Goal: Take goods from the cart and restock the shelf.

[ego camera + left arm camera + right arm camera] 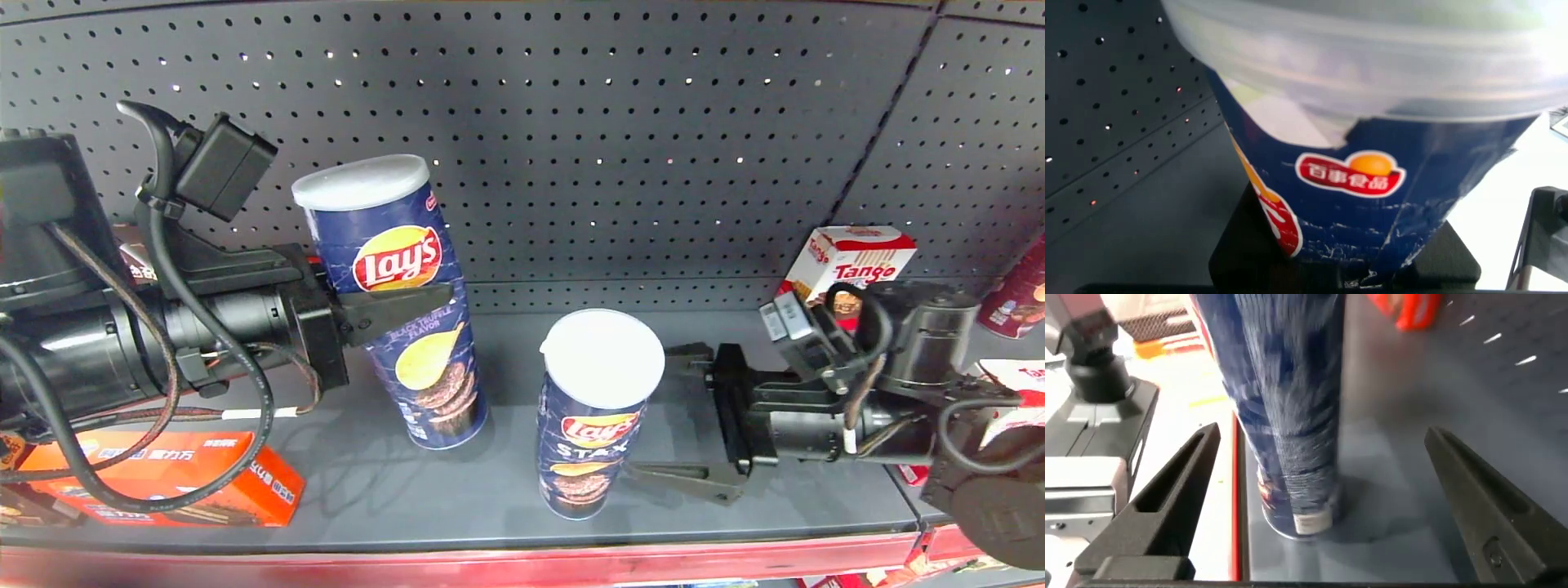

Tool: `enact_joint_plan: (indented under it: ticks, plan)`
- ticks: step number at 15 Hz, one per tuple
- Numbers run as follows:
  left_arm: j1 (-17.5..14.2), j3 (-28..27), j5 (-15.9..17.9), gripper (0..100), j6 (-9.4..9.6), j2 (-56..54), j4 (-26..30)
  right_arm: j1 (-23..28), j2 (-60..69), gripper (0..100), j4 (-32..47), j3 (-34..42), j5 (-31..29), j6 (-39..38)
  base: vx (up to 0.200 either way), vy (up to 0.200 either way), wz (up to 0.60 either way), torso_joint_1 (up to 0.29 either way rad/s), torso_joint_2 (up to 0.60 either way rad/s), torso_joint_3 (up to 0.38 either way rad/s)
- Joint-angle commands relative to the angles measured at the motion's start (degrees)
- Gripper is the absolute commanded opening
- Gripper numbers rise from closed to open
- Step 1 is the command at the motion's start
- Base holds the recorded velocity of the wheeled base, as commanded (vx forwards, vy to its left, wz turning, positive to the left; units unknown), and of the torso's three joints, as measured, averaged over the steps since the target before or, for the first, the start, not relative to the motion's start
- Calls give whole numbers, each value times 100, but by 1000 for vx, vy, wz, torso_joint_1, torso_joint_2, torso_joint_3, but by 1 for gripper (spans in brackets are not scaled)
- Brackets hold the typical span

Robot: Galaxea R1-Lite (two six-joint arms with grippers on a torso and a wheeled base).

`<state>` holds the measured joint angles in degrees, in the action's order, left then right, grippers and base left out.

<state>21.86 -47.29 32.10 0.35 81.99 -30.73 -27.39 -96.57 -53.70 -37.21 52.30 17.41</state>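
Leaning chip can (pixel 384 237), base at the shelf (pixel 490 498), is pinched by the left pincer (pixel 412 304); it should be righted until flat before release. Spread, the right pincer (pixel 657 412) flanks the 2nd can (pixel 596 408), upright nearer the front edge.

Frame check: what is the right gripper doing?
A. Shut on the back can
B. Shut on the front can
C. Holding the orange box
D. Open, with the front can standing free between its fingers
D: the right gripper is wide open, with gaps on either side of the front can, which stands upright on the shelf.
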Motion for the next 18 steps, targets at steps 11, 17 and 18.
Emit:
enact_joint_plan:
  ticks: [11,17,18]
  plan:
    - [38,-44,-2,0,79,1,-117,1061,6168,100,3340,2068,-2365,-906,0,0,0,0,0,0]
    - [82,-96,-2,0,88,-8,-126,1069,8418,100,3814,3721,-4658,-1609,0,0,0,0,0,0]
    - [82,-96,-2,0,88,1,-126,1052,8787,100,4166,3721,-4922,-1750,0,0,0,0,0,0]
